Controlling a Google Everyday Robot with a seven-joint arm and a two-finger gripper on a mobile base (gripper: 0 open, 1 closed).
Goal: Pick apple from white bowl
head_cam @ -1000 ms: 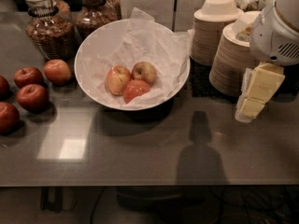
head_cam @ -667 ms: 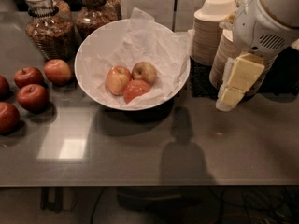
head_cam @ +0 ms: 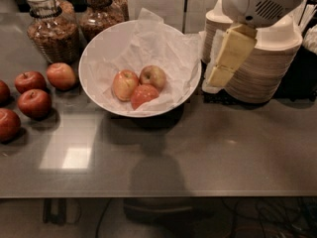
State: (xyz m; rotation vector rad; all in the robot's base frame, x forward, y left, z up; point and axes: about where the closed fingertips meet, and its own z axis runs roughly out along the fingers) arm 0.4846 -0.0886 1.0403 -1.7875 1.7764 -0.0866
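Sliding left since a second ago, the gripper (head_cam: 218, 77) now hangs beside the white bowl (head_cam: 85, 79), closer to the apple (head_cam: 125, 85). I cannot tell if its jaws are spread.

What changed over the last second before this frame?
The gripper moved left across the paper bowl stacks toward the white bowl; nothing was picked up. The bowl's three apples and the red apples on the table stayed put.

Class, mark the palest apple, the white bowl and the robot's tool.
apple (head_cam: 125, 85), camera view, pale upper skin.
white bowl (head_cam: 83, 76), camera view, bare left rim.
tool (head_cam: 218, 76), camera view, lower tip, just right of the bowl.
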